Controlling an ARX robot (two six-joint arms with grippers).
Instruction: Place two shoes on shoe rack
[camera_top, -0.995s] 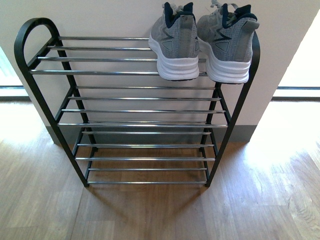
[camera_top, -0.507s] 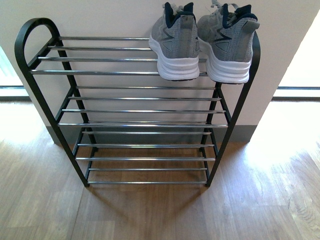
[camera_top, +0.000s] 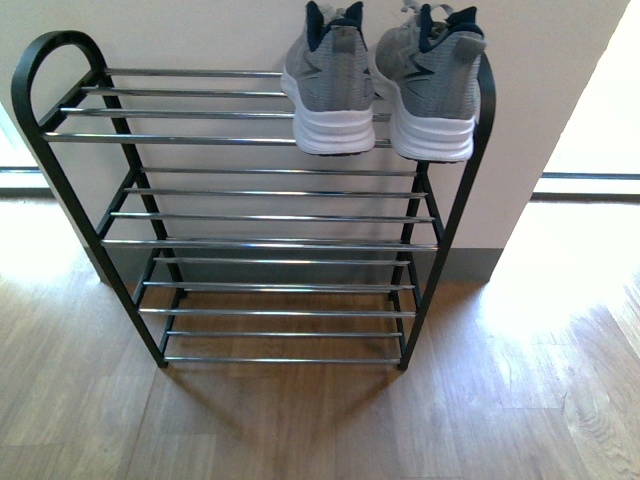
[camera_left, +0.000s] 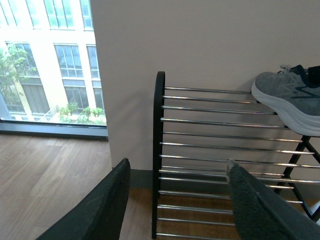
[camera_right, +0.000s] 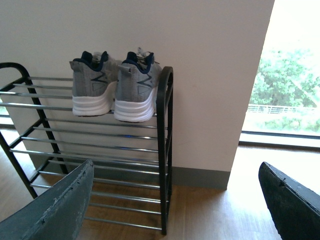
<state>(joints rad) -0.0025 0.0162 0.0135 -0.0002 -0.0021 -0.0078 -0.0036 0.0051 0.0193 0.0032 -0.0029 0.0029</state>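
Left gripper (camera_left: 178, 165): jaws are seen wide apart, with nothing held or touched. Right gripper (camera_right: 176, 167): jaws are likewise wide apart and empty. Both are positioned well apart from the rack (camera_top: 180, 138). The inner shoe (camera_top: 328, 85) and outer shoe (camera_top: 432, 90) are found on the top tier at the rack's right end, just beside each other, upright on their soles. Long axes are laid across the rods, with toes pointed to the wall (camera_top: 200, 30) and heels at the front rod.

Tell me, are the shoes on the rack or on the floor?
On the rack. The shoes stand upright, side by side, on its top rods.
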